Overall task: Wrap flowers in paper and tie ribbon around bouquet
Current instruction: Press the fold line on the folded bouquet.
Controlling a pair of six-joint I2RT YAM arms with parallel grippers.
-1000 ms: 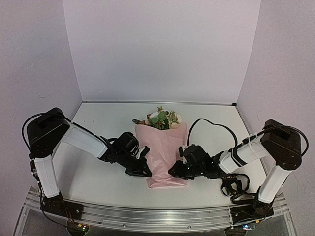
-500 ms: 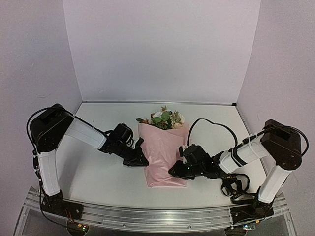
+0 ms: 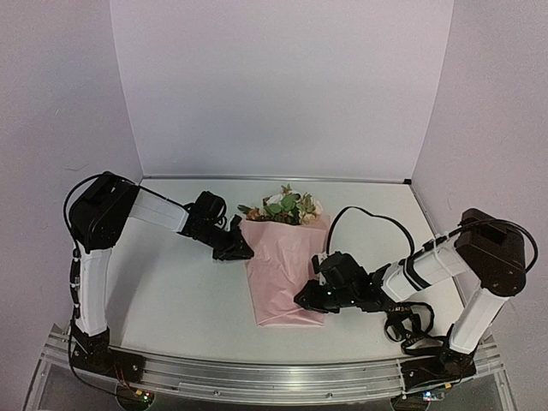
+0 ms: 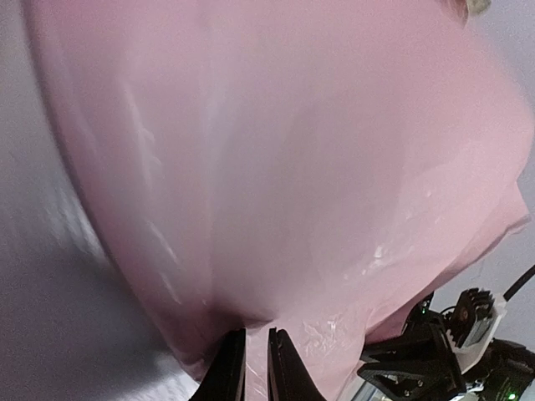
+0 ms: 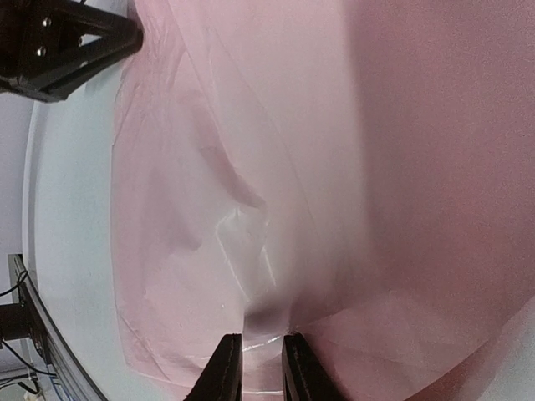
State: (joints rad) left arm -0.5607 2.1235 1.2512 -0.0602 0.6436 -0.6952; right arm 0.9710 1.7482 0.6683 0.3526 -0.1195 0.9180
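Observation:
The pink paper [image 3: 282, 270] lies wrapped as a cone at the table's middle, narrow end toward me. The flowers [image 3: 287, 206] and their green leaves stick out of its far end. My left gripper [image 3: 242, 252] sits at the cone's upper left edge. In the left wrist view its jaws [image 4: 257, 332] stand nearly together with a pinch of paper [image 4: 292, 167] between them. My right gripper [image 3: 301, 297] is at the lower right edge. Its jaws [image 5: 262, 337] are shut on a fold of the paper [image 5: 251, 125]. The ribbon lies coiled by my right arm's base.
A black cable loop [image 3: 368, 214] arches over the table right of the cone, and the black ribbon is coiled by the right arm's base [image 3: 407, 327]. A metal rail [image 3: 257, 377] runs along the near edge. Walls close in the back and both sides.
My left gripper has slid from the cone's lower left edge up to its upper left edge. The cone has shifted slightly right. The right gripper has stayed put.

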